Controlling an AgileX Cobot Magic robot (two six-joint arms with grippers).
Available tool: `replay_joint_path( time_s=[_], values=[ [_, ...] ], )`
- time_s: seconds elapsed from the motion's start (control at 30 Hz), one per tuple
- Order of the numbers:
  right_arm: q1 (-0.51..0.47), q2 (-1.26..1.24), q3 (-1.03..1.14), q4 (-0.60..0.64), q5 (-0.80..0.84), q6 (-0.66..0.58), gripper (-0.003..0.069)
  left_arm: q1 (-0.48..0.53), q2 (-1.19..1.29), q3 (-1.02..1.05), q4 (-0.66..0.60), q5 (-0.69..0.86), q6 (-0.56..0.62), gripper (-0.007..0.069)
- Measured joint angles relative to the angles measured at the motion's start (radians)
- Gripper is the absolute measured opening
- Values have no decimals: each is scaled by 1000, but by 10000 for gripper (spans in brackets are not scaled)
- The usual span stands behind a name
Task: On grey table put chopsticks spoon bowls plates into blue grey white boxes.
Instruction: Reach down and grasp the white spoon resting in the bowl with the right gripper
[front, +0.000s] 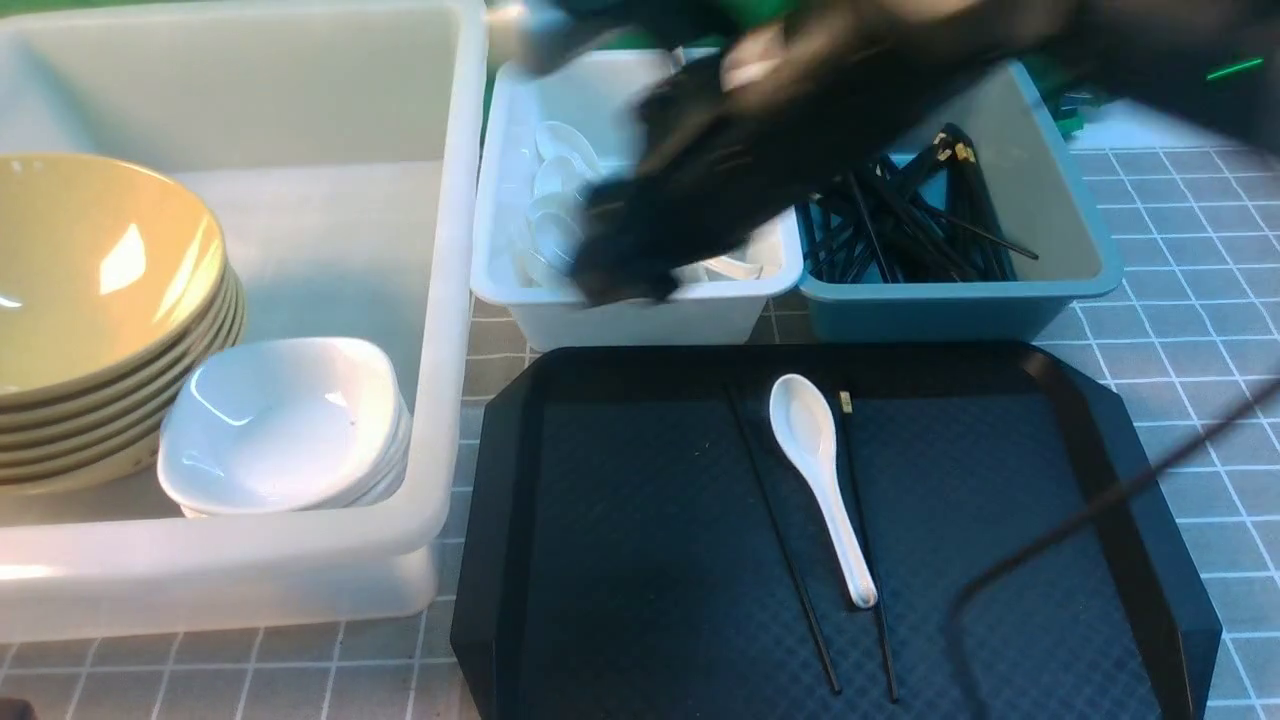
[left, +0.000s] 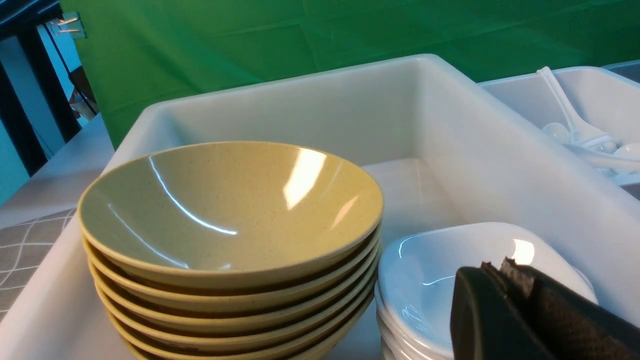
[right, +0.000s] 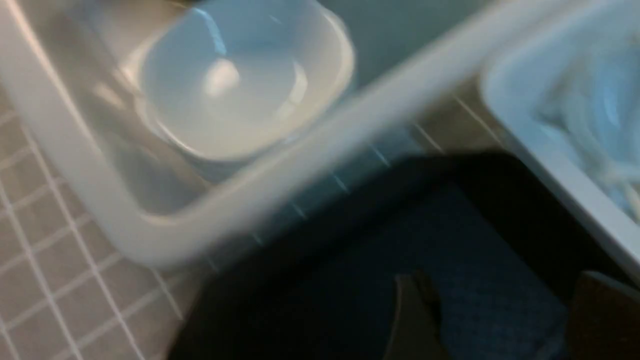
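Grey square-tiled tabletop (front: 1180, 330) carries everything. The very large milky-white plastic tub (front: 455, 300) on the left holds a stack of wide olive-tan glossy bowls (front: 90, 260), cut off by the front view's edge, and beside it a stack of small white rounded-square plates (front: 280, 420). The black diamond-textured tray (front: 620, 560) lies in front of two small tubs: a blue-grey plastic box (front: 960, 310) full of black chopsticks and a pale white rectangular box (front: 640, 320) of white spoons.

What is left to sort lies on the tray: one glossy white soup spoon (front: 815, 470), scoop away from the robot, with a thin black chopstick (front: 789, 560) on each side of it.

The spoon looks rigid, slick and probably chippable; pinching across its handle just behind the scoop seems the safest hold. The chopsticks are light and stiff but lie flat, so the fingers would need to close across the middle, low to the tray.

The right gripper (right: 500, 300) hangs over the tray with fingers spread wide, nothing between them. The left gripper (left: 500, 267) is closed and empty near the plates.

Blur smears the right arm, which hides much of the spoon box. The chopsticks barely show against the tray.
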Motion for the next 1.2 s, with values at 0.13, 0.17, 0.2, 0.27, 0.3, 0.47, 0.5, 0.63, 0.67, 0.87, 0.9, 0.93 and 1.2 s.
replay_joint_path(
  time_s=[0.13,0.17,0.2,0.27,0.3,0.47,0.5,0.63,0.67,0.87,0.9,0.93,1.2],
  values=[
    [-51,-44,230,-107,-12,54,433,0,0,0,0,0,0,-11],
    [-55,-41,269,-117,-28,61,433,0,0,0,0,0,0,-11],
    [-62,-33,330,-126,-56,67,433,0,0,0,0,0,0,-11],
    [-72,-17,428,-139,-131,88,433,0,0,0,0,-1,0,-11],
    [-73,-9,462,-142,-177,103,433,0,0,0,0,-1,0,-11],
    [-74,54,516,-143,-347,134,433,0,0,0,0,-2,0,-11],
    [-74,81,516,-143,-372,141,432,0,0,0,0,-2,0,-11],
    [-74,134,516,-142,-402,143,379,0,0,0,0,-2,0,-11],
    [-74,138,516,-142,-403,143,367,0,0,0,0,-2,0,-11],
    [-74,138,516,-142,-409,134,117,0,0,0,0,-4,0,-11],
    [-74,128,516,-139,-406,131,96,0,0,0,0,-4,0,-11],
    [-74,118,516,-139,-397,127,93,0,0,0,0,-4,0,-11],
    [-74,-81,518,-140,-367,120,95,0,0,0,1,-5,0,-11]
  ],
)
